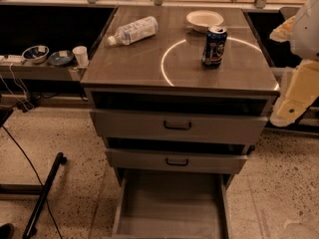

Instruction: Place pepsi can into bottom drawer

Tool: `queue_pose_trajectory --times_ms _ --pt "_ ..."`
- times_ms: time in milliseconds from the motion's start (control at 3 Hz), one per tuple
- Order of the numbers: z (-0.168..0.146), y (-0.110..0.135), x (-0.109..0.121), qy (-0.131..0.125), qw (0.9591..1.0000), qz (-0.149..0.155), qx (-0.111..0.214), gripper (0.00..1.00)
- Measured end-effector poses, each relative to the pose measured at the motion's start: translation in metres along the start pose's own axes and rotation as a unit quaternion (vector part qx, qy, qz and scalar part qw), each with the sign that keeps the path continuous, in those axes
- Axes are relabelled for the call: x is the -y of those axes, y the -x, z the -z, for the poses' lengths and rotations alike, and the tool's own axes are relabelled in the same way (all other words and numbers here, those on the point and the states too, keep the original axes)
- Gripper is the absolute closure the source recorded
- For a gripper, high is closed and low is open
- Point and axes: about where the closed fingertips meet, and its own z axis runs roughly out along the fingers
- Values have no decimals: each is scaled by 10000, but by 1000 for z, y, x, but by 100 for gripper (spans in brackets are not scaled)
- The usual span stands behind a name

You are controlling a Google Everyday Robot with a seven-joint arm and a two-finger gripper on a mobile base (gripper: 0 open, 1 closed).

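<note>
One cylindrical pepsi can (214, 46) stands on the glossy table (144, 71); flat grey bottom drawer (172, 205) open; cream gripper (294, 101) at right, open and empty.

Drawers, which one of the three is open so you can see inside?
The bottom drawer: pulled far out, showing its grey floor. The two upper drawers show only handled fronts. The gripper hangs right of the cabinet.
</note>
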Motion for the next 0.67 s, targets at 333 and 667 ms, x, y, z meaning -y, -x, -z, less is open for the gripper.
queue_pose_trajectory --times_ms 333,667 --pt "-15 10 43 -55 9997 67 231 0" --pt "-33 15 123 -243 9940 -335 1009 0"
